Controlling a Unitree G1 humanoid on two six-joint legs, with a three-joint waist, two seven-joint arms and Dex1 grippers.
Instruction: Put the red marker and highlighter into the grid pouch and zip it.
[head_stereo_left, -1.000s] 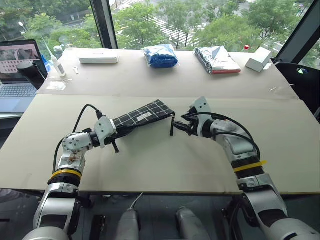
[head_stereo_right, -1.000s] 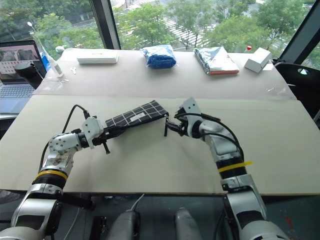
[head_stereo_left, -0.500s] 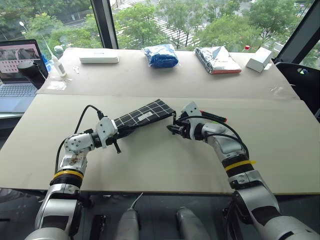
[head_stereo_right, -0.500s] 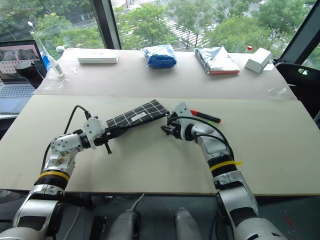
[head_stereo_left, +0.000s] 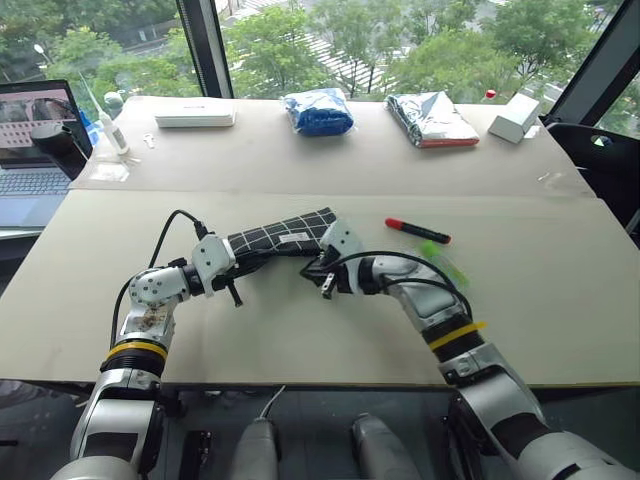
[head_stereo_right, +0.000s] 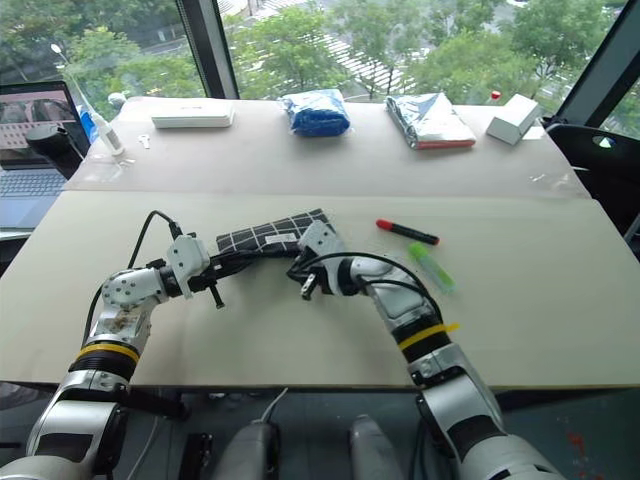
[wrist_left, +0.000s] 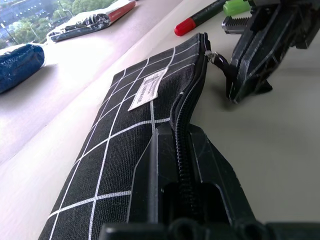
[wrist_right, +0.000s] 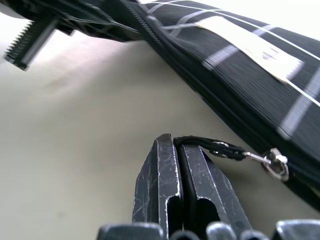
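Right pincer (wrist_right: 181, 150) has clamped the zipper-pull strap (wrist_right: 227, 149), moved left

Along the far edge of the beige desk (head_stereo_left: 300, 160) we see a crumpled blue bag (head_stereo_left: 318, 110), a silver foil packet (head_stereo_left: 430, 118) — and an open laptop (head_stereo_left: 35, 150).

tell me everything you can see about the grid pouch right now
The grid pouch is a flat, rectangular black fabric case with a white grid and a small white label. It is held on edge just above the table, zipper side toward the robot. The left gripper is shut on one end, fingers either side of the zipper teeth. At the other end, the right gripper is shut on the black pull strap, joined to the slider by a small metal ring.
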